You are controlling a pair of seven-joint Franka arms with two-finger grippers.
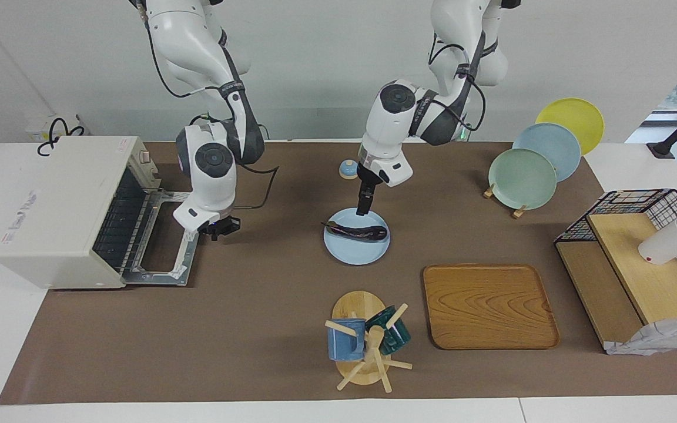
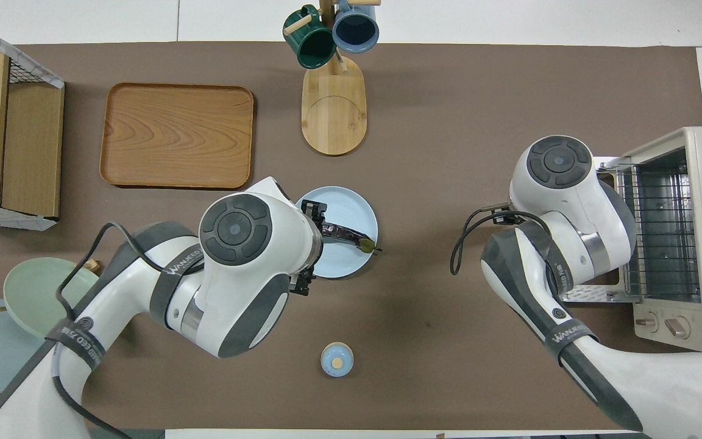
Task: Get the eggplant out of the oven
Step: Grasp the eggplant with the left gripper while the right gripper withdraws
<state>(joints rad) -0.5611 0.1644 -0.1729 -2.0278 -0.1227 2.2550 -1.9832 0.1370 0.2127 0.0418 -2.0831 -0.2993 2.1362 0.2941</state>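
So the eggplant (image 1: 356, 232) isn't in the oven (image 1: 62, 211) at all right now. It's lying flat on the light blue plate (image 1: 355, 254) in the middle of the counter (image 1: 256, 329), stem end pointing toward the right arm's end where the oven sits. The oven door (image 1: 165, 238) is dropped fully open and the rack inside looks bare, so as far as I can judge the "take it out" part is basically done, or it's a setup where the eggplant gets handled from the plate. Your left hand (image 1: 364, 207) is hanging right over the plate's edge nearest the robots, just above the eggplant, with its fingers spread wide and nothing in them; from the facing view it doesn't look like it's touching yet. From overhead the arm covers the fat end of the eggplant, so don't trust that view for contact. Your right hand (image 1: 219, 227) is clenched shut, holding nothing, sitting low beside the outer edge of the open oven door. If you're going for a grab with the left, I'd say the next move wants a straight drop so the fingers straddle the eggplant across its narrow width, around the middle of the body rather than the skinny stem. It's glossy and round, so it'll probably want to roll or squirt out if you pinch off-centre, and the plate could skid if you press down on it. The right one looks placed to deal with the door, maybe closing it.
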